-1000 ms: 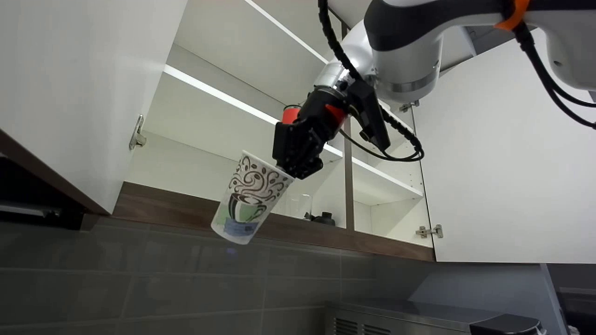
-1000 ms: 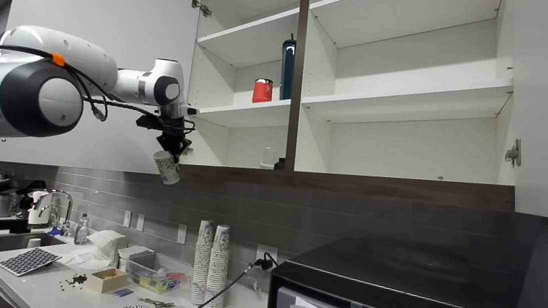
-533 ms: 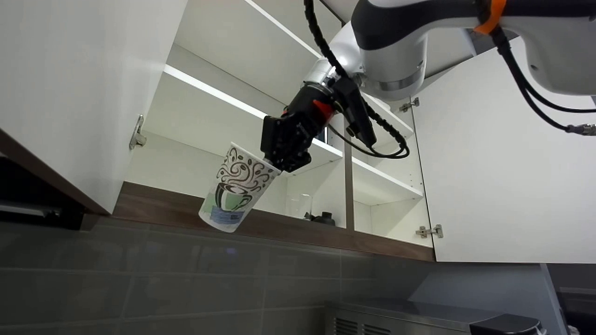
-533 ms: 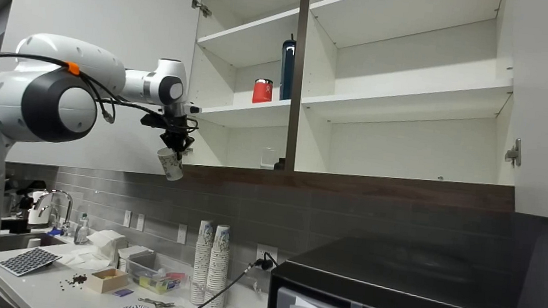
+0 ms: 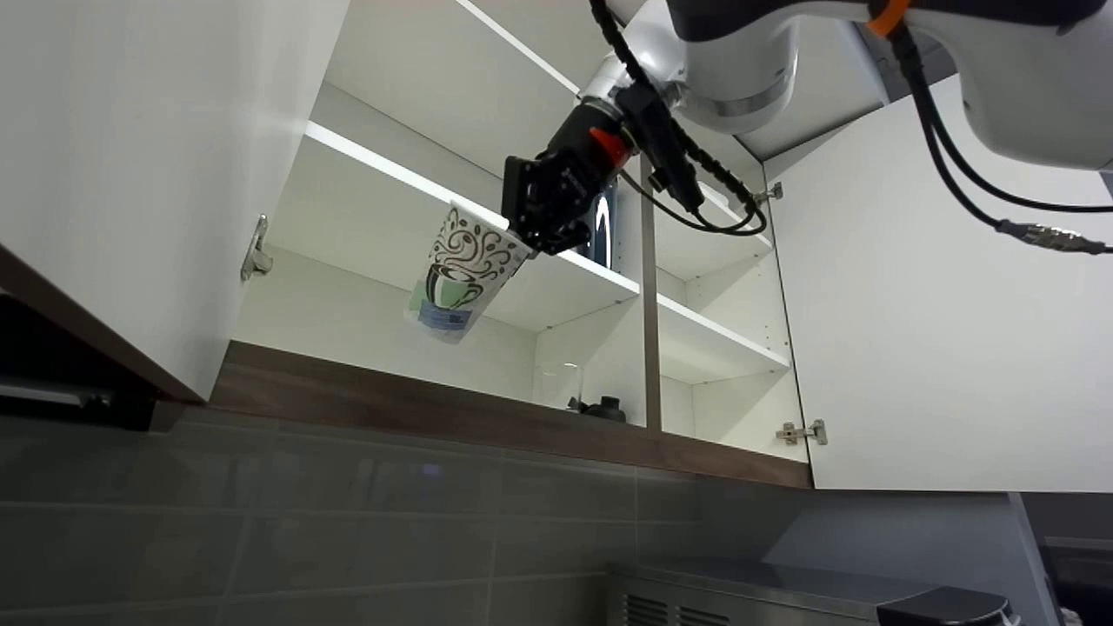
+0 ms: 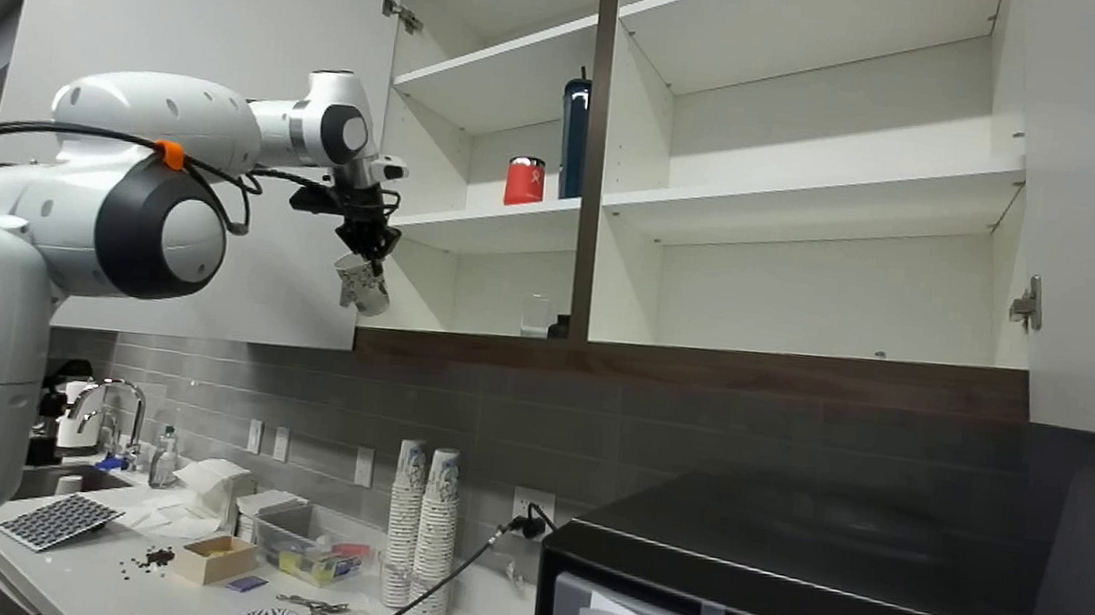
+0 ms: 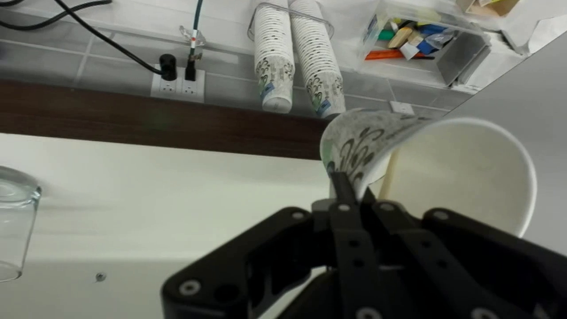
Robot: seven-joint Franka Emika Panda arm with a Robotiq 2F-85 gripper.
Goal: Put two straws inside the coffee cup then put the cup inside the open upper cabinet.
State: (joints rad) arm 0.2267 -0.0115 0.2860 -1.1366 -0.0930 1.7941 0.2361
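**Patterned white paper coffee cup hangs by its rim!**

Here it is, in front of the lower bay of the large white wall cabinet, black two-finger gripper clamped on its lip! Thin paper, probably light, soft and easily crushed, so the stiffer-looking rim should be the place to hold; and look at that slant: long axis tilted, mouth up by the gripper, base pointing down and away from it

In an exterior view, you look up at the cabinet from nearby; in an exterior view, you face cabinet and counter from farther back. Both share cabinet and arm. From the wrist, you look down past the gripper.
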